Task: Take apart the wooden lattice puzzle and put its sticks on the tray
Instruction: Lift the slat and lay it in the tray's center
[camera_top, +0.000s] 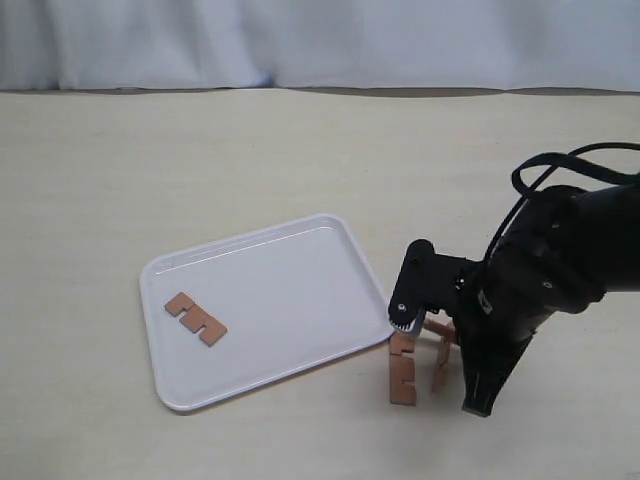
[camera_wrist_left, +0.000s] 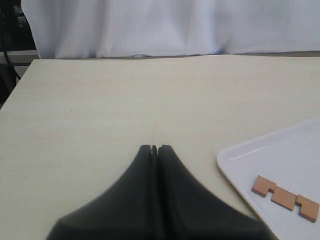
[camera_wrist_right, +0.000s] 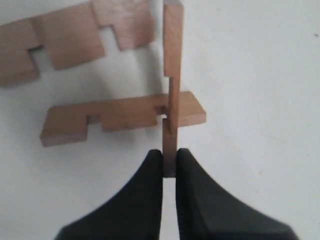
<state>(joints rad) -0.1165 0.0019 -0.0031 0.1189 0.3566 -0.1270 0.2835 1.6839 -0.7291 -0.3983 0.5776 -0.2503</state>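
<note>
right end effector (camera_wrist_right: 169, 159) is pinching the end of a thin stick (camera_wrist_right: 173, 75) that stands on its edge. the right wrist view gives it plainly, one dark finger (camera_wrist_right: 145, 200) on each side of the wood. the pinched stick is slotted crosswise into a second stick (camera_wrist_right: 120, 117), and a flat stick (camera_wrist_right: 65, 42) lies just beside them on the table (camera_top: 200, 160), notches facing the pair.

from the exterior view you get far less of that: the right arm (camera_top: 540, 280) hangs over the spot and hides the grip itself. only the flat stick (camera_top: 402, 370) reads clearly, just off the near right corner of the tray (camera_top: 290, 290), with bits of the crossed pair (camera_top: 440, 352) poking out from under the arm. so what is left of the puzzle sits on the table, beside the tray, not on it.

on the tray, toward its left end, lies a lone stick (camera_top: 196, 319), flat, notches showing. the left wrist view picks it up too (camera_wrist_left: 285, 197), near the tray's corner (camera_wrist_left: 235, 157).

left end effector (camera_wrist_left: 154, 148) shows only in its own wrist view: tips pressed together, nothing between them, over bare table, well apart from the tray.
</note>
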